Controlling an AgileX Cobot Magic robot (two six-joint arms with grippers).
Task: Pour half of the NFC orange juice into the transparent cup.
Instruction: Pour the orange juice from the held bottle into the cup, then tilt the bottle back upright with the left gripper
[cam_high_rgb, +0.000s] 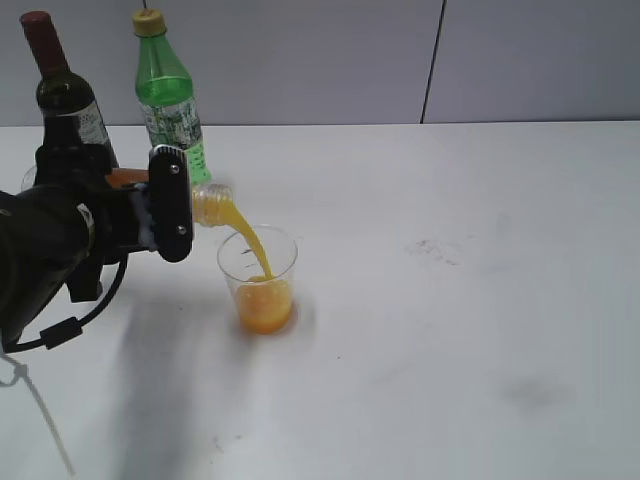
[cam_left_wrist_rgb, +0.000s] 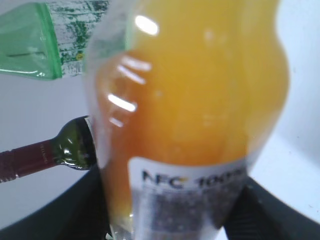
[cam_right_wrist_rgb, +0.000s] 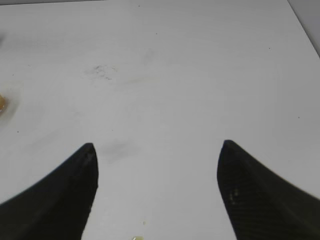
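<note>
My left gripper (cam_high_rgb: 165, 205) is shut on the NFC orange juice bottle (cam_high_rgb: 212, 204) and holds it tipped on its side, neck pointing right. An orange stream runs from the neck into the transparent cup (cam_high_rgb: 258, 280), which stands upright on the table just right of the gripper, its lower part filled with juice. In the left wrist view the bottle (cam_left_wrist_rgb: 200, 100) fills the frame, with its white label between the black fingers (cam_left_wrist_rgb: 75, 210). My right gripper (cam_right_wrist_rgb: 157, 150) hangs open over bare white table with nothing between its fingers. It is out of the exterior view.
A green bottle with a yellow cap (cam_high_rgb: 168, 100) and a dark wine bottle (cam_high_rgb: 65, 95) stand upright just behind the left gripper at the back left. The white table (cam_high_rgb: 450, 300) stretches to the right, with faint smudges (cam_high_rgb: 435, 248).
</note>
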